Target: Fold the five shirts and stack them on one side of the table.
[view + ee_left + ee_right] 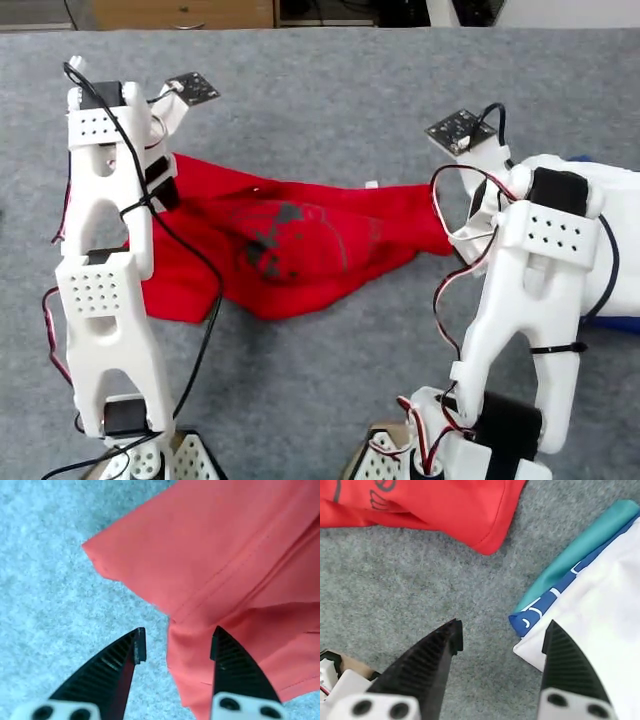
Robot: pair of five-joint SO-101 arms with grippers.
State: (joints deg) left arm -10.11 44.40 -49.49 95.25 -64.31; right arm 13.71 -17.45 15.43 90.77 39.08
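A red shirt (290, 245) with a dark print lies crumpled across the middle of the grey table. My left gripper (176, 645) hangs open over its left edge, where a sleeve corner (200, 555) spreads on the cloth; in the high view this arm (110, 200) stands over the shirt's left side. My right gripper (502, 637) is open above bare table, between the red shirt's right end (470, 515) and a pile of folded shirts (590, 595), white on blue on teal. The pile (610, 180) sits at the right edge, mostly hidden under the right arm.
The grey felt table (330, 100) has free room at the back and at the front middle. A wooden cabinet (180, 12) stands beyond the far edge. Both arm bases and their cables (450, 300) occupy the near edge.
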